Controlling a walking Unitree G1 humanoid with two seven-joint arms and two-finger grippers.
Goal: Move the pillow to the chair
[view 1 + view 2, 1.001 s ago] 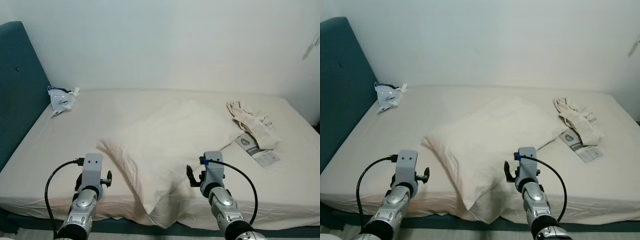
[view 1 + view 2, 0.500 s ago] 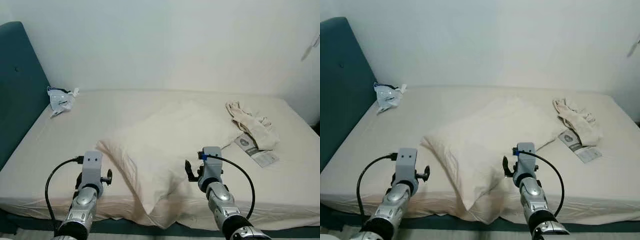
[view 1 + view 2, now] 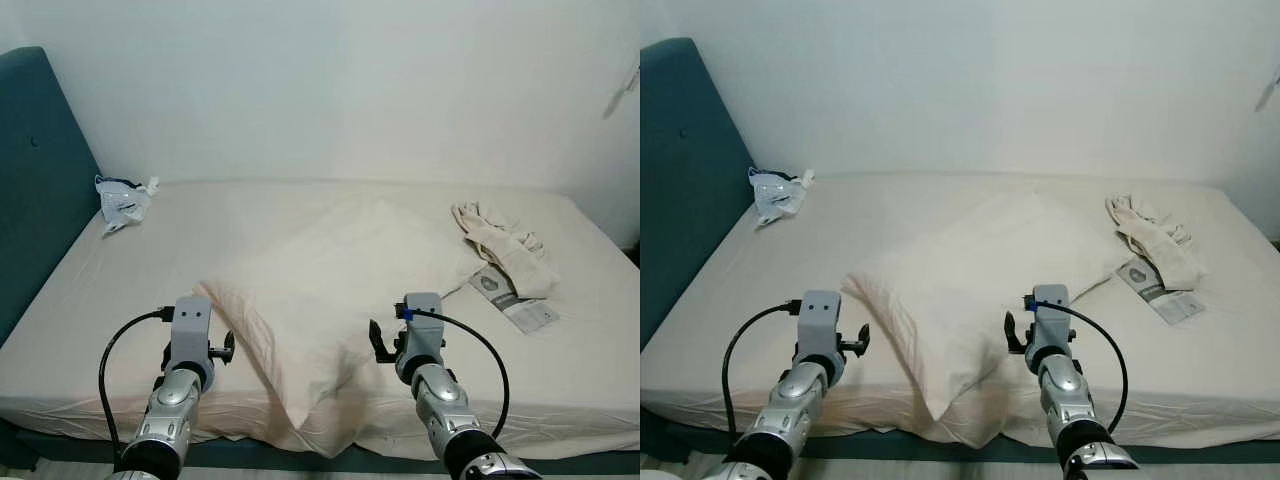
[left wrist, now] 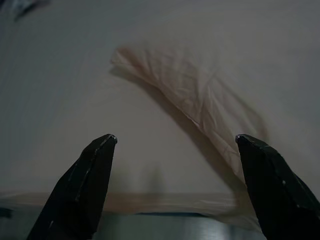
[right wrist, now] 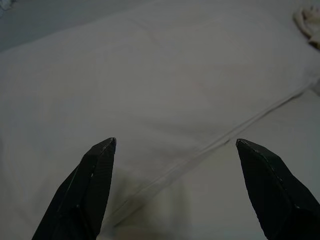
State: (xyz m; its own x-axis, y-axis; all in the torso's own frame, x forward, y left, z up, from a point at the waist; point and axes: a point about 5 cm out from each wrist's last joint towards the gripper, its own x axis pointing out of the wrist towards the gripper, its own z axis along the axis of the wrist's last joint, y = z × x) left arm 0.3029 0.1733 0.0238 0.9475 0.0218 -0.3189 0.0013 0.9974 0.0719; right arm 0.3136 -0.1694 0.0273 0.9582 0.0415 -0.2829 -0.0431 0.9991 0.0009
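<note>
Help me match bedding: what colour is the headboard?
Dark teal headboard, clearest in the right eye view.

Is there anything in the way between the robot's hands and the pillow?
Nothing visible. The left hand and right hand are both open, with only bare sheet between them and the pillow on the bed.

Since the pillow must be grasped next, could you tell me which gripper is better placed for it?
Probably the right gripper: open, it faces the pillow with the pillow's edge seam between its fingers. The left gripper, also open, faces mostly sheet beside the pillow's corner.
</note>
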